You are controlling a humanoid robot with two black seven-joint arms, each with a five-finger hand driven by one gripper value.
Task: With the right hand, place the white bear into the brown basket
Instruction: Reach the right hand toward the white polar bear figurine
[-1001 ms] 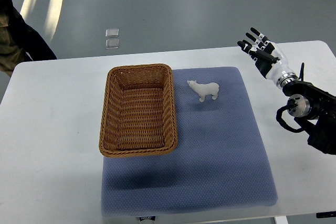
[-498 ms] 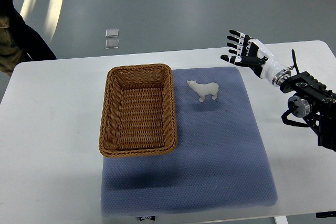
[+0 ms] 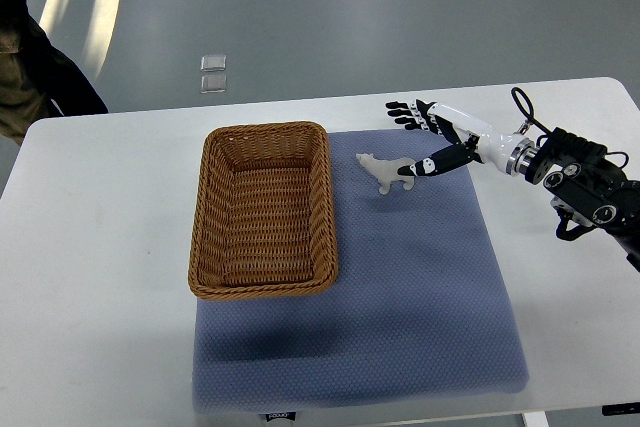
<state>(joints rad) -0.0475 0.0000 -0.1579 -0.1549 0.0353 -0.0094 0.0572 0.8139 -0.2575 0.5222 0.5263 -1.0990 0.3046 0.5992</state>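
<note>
Beside basket [image 3: 264, 209], open-fingered right hand [image 3: 432, 139] reaches bear [image 3: 385, 171].

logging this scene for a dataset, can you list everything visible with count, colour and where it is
basket: one, brown wicker, empty, on the left part of the mat
bear: one, white, standing on the mat just right of the basket's far corner
mat: one, blue-grey, spread over the middle of the table
table: one, white, fills most of the view
floor: grey, beyond the table, with two small pale squares lying on it
person: one, dark clothing, partly seen at the upper left edge
right hand: one, black and white, fingers spread, reaching in from the right, its thumb at the bear's rear end
left hand: not in view
</note>
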